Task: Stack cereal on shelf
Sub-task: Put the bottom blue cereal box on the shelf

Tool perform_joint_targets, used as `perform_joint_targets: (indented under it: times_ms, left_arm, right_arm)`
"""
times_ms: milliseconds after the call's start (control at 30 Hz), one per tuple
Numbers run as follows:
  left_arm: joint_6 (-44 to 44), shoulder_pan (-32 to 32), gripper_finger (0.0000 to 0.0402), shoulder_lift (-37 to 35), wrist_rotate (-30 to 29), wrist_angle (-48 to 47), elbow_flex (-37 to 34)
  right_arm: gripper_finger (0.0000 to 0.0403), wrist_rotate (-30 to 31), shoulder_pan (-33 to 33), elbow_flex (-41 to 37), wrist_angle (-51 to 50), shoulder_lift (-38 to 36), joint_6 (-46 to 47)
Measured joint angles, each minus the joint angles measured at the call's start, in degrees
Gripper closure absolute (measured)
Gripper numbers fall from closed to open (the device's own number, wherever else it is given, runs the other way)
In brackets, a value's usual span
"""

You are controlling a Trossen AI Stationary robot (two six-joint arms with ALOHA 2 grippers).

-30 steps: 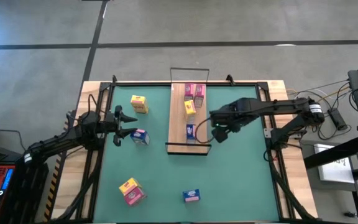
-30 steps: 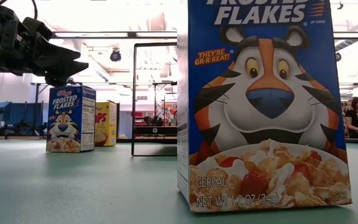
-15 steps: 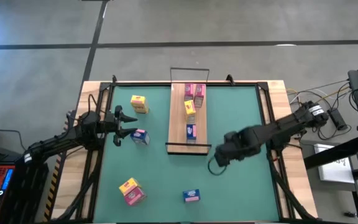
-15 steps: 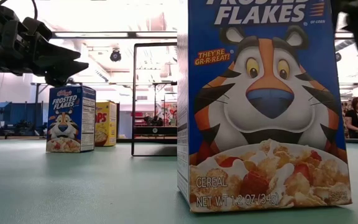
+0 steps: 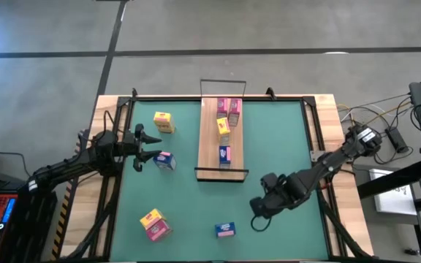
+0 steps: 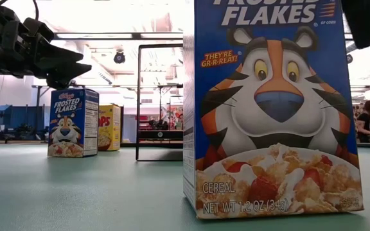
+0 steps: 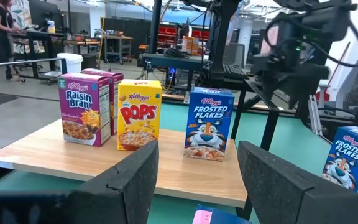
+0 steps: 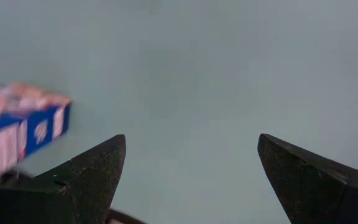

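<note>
The shelf [image 5: 210, 139] is a light-wood board with black wire rails; several small cereal boxes stand on it: pink [image 5: 223, 106], yellow [image 5: 224, 126] and blue [image 5: 225, 154]. Loose boxes stand on the green table: yellow [image 5: 164, 121], blue [image 5: 165, 161], a yellow-and-pink pair [image 5: 154, 224], and a blue one [image 5: 225, 229] near the near edge. My right gripper [image 5: 257, 215] is open above the table, just right of that last box [image 8: 17, 130]. My left gripper [image 5: 148, 146] is open and waits next to the blue box at the left.
Black rails border the table [image 5: 283, 146]. The near blue box [image 6: 275, 109] fills the low view; the left blue box [image 6: 72, 122] and a yellow one [image 6: 110, 127] stand behind it. Bare green mat lies between the shelf and the right edge. A person [image 6: 368, 119] is far behind.
My right gripper has swung away from the shelf's near end, where it hung beside the blue box, toward the table's near edge. It now hovers next to the near blue box. The boxes and my left arm have kept still.
</note>
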Motion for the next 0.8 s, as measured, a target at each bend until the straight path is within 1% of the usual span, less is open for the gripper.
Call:
perform_joint_targets:
  times_ms: [100, 267, 400, 567, 667, 800]
  left_arm:
    - [0.0, 0.0, 0.0198, 0.0, 0.0, 0.0, 0.0]
    - [0.0, 0.0, 0.0198, 0.0, 0.0, 0.0, 0.0]
    - [0.0, 0.0, 0.0198, 0.0, 0.0, 0.0, 0.0]
    - [0.0, 0.0, 0.0198, 0.0, 0.0, 0.0, 0.0]
    - [0.0, 0.0, 0.0198, 0.0, 0.0, 0.0, 0.0]
    - [0.0, 0.0, 0.0198, 0.0, 0.0, 0.0, 0.0]
  right_arm:
    - [0.0049, 1.2, 1.1, 0.0, 5.0, 1.5, -5.4]
    - [0.0049, 1.7, 1.1, 0.6, 11.0, 3.5, -7.1]
    - [0.0049, 1.9, 1.1, 1.7, 16.4, 4.3, -13.0]
    - [0.0049, 4.7, 1.3, 1.8, 21.7, 4.3, -16.6]
    - [0.0049, 7.0, 1.4, 1.8, 24.3, 4.8, -22.5]
    - [0.0049, 7.6, 1.6, 1.8, 27.6, 6.4, -35.2]
